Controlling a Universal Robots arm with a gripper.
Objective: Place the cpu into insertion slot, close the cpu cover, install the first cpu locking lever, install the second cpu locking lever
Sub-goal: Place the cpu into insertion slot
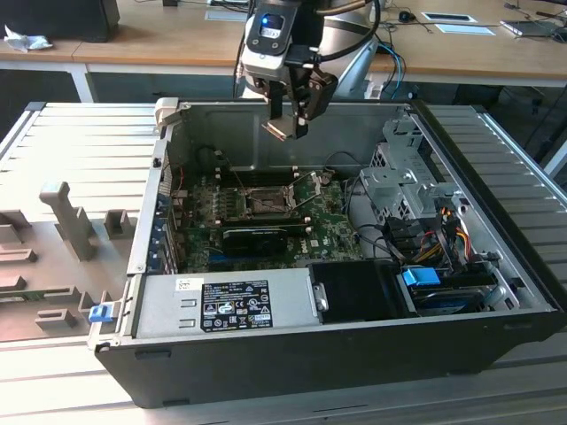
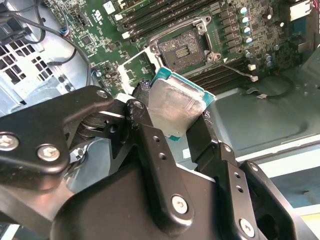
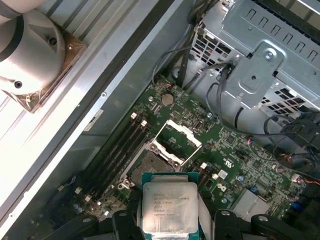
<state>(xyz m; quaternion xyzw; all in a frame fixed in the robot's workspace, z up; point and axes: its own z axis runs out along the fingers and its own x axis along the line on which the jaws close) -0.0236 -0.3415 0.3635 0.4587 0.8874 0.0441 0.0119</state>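
Bright, even light; glare on the cpu [image 2: 172, 107], shadow inside the computer case [image 1: 354, 124].

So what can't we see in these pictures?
Second wrist view: the black claw covers some edges of the small flat square grey chip.
First wrist view: that chip hides part of the dark square socket.
Exterior view: the socket's tiny pins are too small.

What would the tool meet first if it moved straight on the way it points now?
Probably the open insertion slot; the tool, holding the cpu, points toward it, though depth is unclear.
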